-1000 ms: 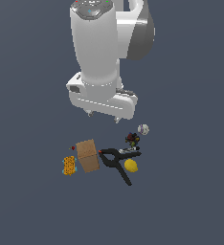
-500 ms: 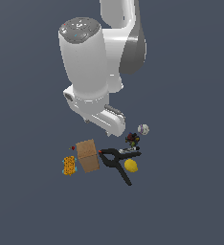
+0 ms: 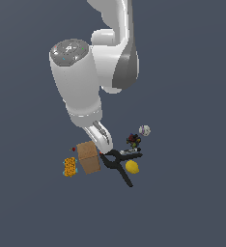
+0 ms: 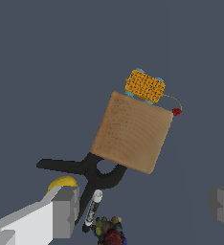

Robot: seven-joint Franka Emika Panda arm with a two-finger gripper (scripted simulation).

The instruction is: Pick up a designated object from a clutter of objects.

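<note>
Tan box (image 3: 88, 157) — upright, beside black clamp (image 3: 117, 165).

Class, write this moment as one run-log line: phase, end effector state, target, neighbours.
phase: approach | end effector: open, empty | target: brown box, on surface | neighbours: black clamp, orange block

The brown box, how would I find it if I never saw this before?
Look under the big white robot arm, where a little bunch of things lies on the dark floor. The brown box sits on the exterior view's left, between the orange patterned block and the black clamp. It is the biggest, plain tan one.
</note>
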